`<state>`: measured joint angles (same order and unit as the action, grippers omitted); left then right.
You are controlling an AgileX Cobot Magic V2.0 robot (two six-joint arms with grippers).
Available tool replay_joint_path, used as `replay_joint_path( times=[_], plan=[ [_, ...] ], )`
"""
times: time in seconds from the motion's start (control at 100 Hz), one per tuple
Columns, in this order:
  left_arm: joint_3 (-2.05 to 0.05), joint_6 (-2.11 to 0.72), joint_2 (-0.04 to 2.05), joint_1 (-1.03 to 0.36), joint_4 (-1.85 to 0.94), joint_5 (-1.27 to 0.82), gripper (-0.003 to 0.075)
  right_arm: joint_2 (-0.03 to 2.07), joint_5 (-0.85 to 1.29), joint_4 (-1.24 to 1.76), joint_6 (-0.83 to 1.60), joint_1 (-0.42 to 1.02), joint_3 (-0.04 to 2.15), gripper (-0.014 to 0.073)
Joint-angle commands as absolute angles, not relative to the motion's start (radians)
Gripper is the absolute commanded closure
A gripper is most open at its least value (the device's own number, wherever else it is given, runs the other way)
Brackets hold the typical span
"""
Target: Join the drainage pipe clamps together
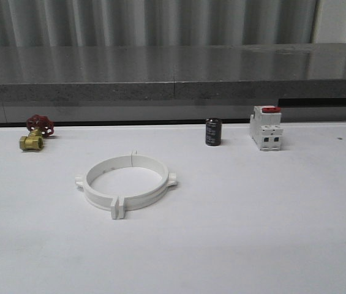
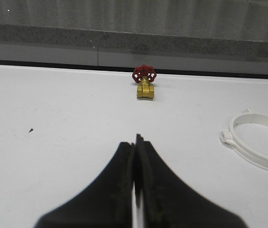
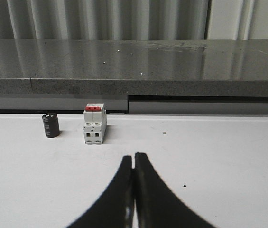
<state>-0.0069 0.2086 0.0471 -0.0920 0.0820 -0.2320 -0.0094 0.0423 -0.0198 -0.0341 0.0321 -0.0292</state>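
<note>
White plastic half-ring drainage pipe clamps [image 1: 126,186] lying mid-counter as closed ring, tabs apparently meeting. I am holding left tool [image 2: 136,142] and right tool [image 3: 134,159] pinched empty, clear.

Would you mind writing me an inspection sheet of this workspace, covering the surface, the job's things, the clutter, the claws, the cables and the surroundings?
Surface: white table, a few small dark specks, otherwise clean.
Job's things: two white drainage pipe clamps lying flat, left of the table's middle, together forming a ring with tabs meeting at front and back; whether they are latched cannot be told.
Clutter: brass valve with red handwheel at far left; black cylinder and white breaker with red top, upright at far right.
Claws: left claw shut, empty, above the table; right claw shut, empty.
Cables: nothing seen.
Surroundings: grey stone ledge behind the table, corrugated wall beyond.
</note>
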Motion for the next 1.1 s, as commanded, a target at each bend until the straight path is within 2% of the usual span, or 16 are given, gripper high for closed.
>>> replay_joint_path(
  times=[0.0,0.39,1.09],
  plan=[
    [0.011,0.241,-0.003,-0.088,0.085,-0.137,0.0741,-0.03,-0.042,-0.028,-0.034,0.027,-0.009,0.0661],
    [0.043,0.241,-0.035,-0.042,0.1,-0.042,0.0741,-0.03,-0.042,-0.028,-0.034,0.027,-0.009,0.0661],
    [0.043,0.241,-0.035,-0.042,0.1,-0.042,0.0741,-0.03,-0.042,-0.028,-0.034,0.027,-0.009,0.0661]
  ],
)
